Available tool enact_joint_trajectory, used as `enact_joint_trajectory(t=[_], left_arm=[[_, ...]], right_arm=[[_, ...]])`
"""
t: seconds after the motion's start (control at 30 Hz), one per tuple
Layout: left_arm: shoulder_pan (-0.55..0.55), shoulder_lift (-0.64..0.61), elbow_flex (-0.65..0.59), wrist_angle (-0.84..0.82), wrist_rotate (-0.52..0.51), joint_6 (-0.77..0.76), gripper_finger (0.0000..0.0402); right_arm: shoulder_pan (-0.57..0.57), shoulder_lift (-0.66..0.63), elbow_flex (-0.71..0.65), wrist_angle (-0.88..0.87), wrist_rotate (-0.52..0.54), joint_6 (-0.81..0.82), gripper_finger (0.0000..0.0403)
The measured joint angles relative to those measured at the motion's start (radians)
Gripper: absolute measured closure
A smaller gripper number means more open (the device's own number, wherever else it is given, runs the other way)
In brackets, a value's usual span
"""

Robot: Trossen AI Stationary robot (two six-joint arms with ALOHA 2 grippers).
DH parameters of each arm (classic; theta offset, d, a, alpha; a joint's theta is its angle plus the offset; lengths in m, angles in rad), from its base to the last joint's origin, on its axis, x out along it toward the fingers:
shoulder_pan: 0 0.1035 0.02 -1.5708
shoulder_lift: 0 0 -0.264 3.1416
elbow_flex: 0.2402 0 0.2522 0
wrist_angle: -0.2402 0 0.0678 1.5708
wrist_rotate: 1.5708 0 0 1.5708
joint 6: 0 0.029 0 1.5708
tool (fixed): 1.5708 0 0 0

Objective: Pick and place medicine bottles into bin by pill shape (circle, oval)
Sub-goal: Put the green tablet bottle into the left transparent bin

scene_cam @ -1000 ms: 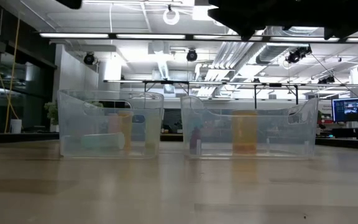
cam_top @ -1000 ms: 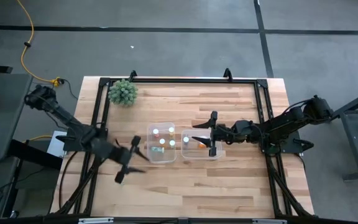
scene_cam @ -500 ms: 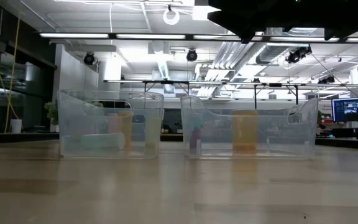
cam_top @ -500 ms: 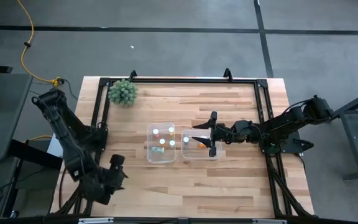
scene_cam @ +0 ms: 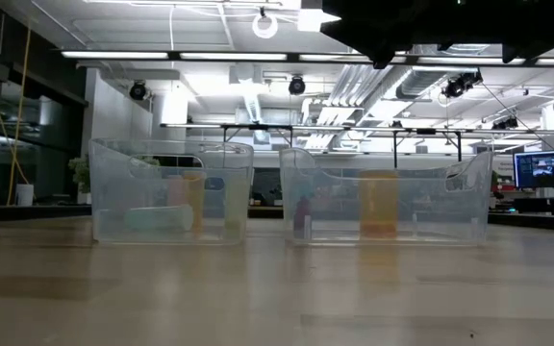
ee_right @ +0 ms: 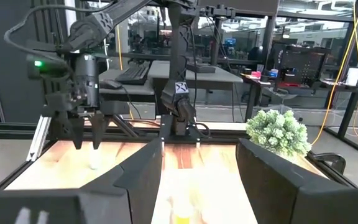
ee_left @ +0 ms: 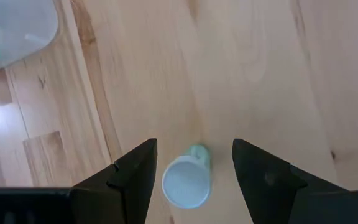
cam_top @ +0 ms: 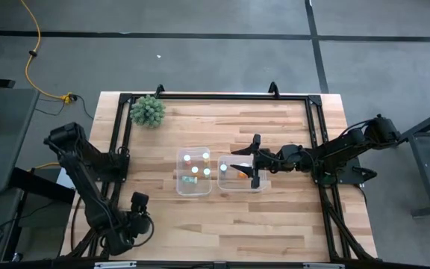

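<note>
Butcher-block table [cam_top: 275, 224] of pale wood strips, framed by a black rail, standing on a grey floor with dark seams. My left gripper [ee_left: 191, 171] hangs over the table's near left corner, fingers spread, straddling a pale greenish medicine bottle [ee_left: 188, 177] with a white cap that stands on the bare wood between them, untouched by either finger. My right gripper [cam_top: 254, 171] hovers over the right clear bin [cam_top: 240, 175], its fingers apart and nothing between them. An orange bottle [cam_top: 242, 172] lies in that bin; the left clear bin [cam_top: 194, 173], just beside it, holds four upright white-capped bottles [cam_top: 195, 169] and one lying down. A green spiky plant [cam_top: 148, 111] sits at the far left corner of the table. In the low view both bins [scene_cam: 171, 190] stand on the wood against a workshop with ceiling strip lights [scene_cam: 258, 55], pipes and a lit monitor [scene_cam: 551, 169]. The right wrist view shows desks, a keyboard and a yellow cable beyond the table.
</note>
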Motion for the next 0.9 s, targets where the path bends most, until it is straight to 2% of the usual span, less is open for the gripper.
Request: enact_joint_trajectory(t=[0.23, 0.47, 0.9], left_arm=[[0.0, 0.01, 0.0, -0.012, 0.0, -0.001, 0.0202], [0.0, 0.01, 0.0, -0.1, 0.074, -0.053, 0.0202], [0.0, 0.01, 0.0, -0.073, 0.088, -0.035, 0.0207]], right_arm=[[0.0, 0.0, 0.0, 0.0, 0.0, 0.003, 0.0206], [0.0, 0.0, 0.0, 0.0, 0.0, 0.003, 0.0206], [0.0, 0.0, 0.0, -0.017, 0.0, 0.003, 0.0206]])
